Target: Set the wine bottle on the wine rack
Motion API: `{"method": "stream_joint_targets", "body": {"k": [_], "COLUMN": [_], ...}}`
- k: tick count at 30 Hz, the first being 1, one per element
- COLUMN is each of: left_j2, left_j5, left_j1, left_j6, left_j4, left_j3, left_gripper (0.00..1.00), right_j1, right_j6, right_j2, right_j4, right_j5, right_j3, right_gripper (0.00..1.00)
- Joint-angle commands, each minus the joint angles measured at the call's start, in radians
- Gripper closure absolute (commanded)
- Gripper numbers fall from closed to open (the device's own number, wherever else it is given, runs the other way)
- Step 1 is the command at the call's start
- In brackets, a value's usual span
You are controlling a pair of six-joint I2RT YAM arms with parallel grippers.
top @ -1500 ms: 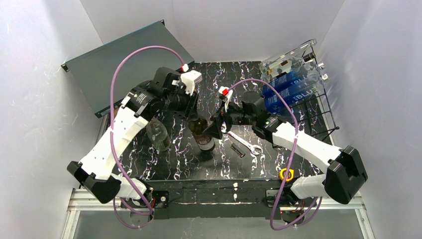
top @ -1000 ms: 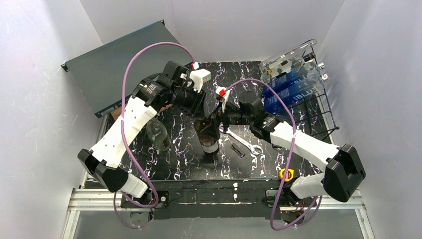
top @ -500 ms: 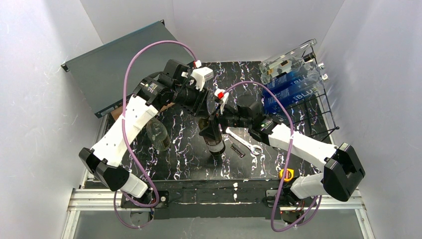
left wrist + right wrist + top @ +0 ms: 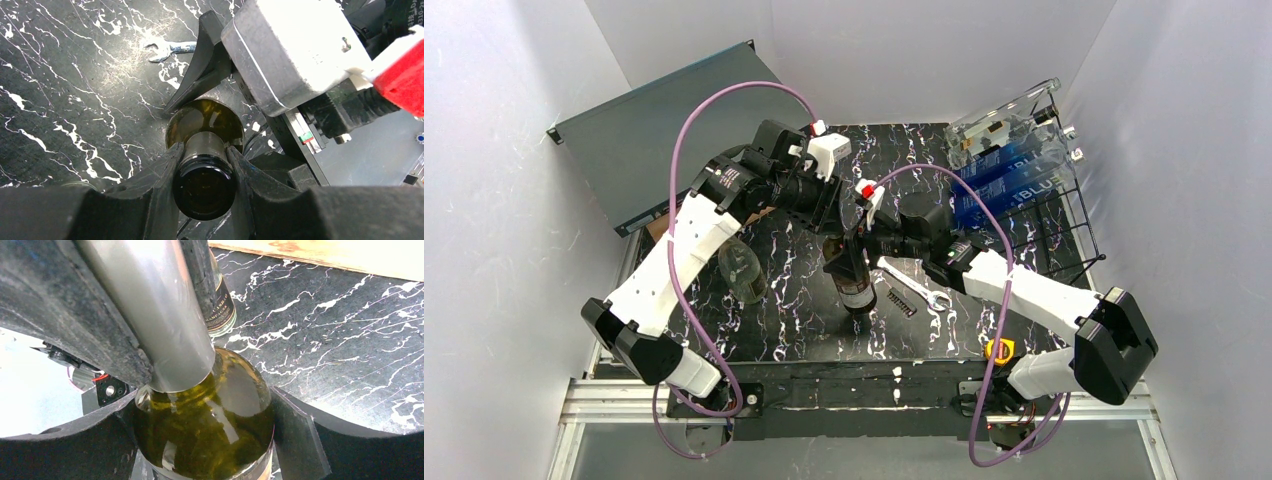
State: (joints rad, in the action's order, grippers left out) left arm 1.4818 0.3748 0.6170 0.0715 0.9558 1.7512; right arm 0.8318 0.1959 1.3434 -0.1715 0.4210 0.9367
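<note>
Wine bottle [image 4: 854, 280]: left hand [image 4: 204, 155] clamps neck, right hand [image 4: 205, 435] straddles body.

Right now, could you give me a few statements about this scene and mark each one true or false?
1. The left gripper is shut on the wine bottle at its neck. True.
2. The wine rack holds nothing. False: blue bottles lie in it.
3. A wrench lies on the table. True.
4. The wine bottle lies in the rack. False: it is mid-table, between both grippers.
5. The fingers of the right gripper flank the bottle's body. True.
</note>
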Motion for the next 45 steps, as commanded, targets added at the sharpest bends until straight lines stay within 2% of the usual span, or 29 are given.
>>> {"method": "stream_joint_targets", "body": {"k": [1, 5, 7, 12, 14, 18, 24, 34, 39, 45], "left_j2": [-0.067, -0.062, -0.064, -0.081, -0.089, -0.119, -0.180, -0.358, -0.412, -0.458], "left_j5": [-0.060, -0.073, -0.084, -0.151, -0.184, -0.275, -0.417, -0.590, -0.588, -0.504], "left_j1": [-0.004, -0.004, -0.004, -0.005, -0.005, -0.005, -0.005, -0.005, -0.005, -0.005], "left_j6": [0.032, 0.035, 0.023, -0.012, -0.024, -0.028, -0.053, -0.067, -0.110, -0.096], "left_j4": [-0.140, -0.146, -0.150, -0.150, -0.151, -0.173, -0.240, -0.518, -0.586, -0.636], "left_j3": [0.031, 0.028, 0.031, 0.036, 0.032, 0.011, -0.039, -0.374, -0.468, -0.539], "left_gripper": [0.89, 0.62, 0.51, 0.16, 0.10, 0.02, 0.02, 0.02, 0.02, 0.02], "right_j1": [0.013, 0.013, 0.013, 0.013, 0.013, 0.013, 0.013, -0.005, -0.103, -0.299], "right_j6": [0.076, 0.079, 0.080, 0.108, 0.119, 0.125, 0.144, 0.196, 0.285, 0.359], "right_j2": [-0.001, -0.001, 0.000, 0.010, 0.014, 0.023, 0.022, -0.016, -0.045, -0.107], "right_j4": [-0.005, -0.003, -0.002, -0.025, -0.035, -0.037, -0.039, 0.037, 0.060, 0.161], "right_j5": [0.010, -0.015, -0.026, -0.036, -0.042, -0.071, -0.163, -0.355, -0.372, -0.365], "right_j3": [0.029, 0.031, 0.034, 0.034, 0.029, 0.027, 0.052, 0.068, 0.071, 0.093], "right_gripper": [0.65, 0.90, 0.99, 0.99, 0.99, 0.99, 0.99, 0.99, 0.99, 0.99]}}
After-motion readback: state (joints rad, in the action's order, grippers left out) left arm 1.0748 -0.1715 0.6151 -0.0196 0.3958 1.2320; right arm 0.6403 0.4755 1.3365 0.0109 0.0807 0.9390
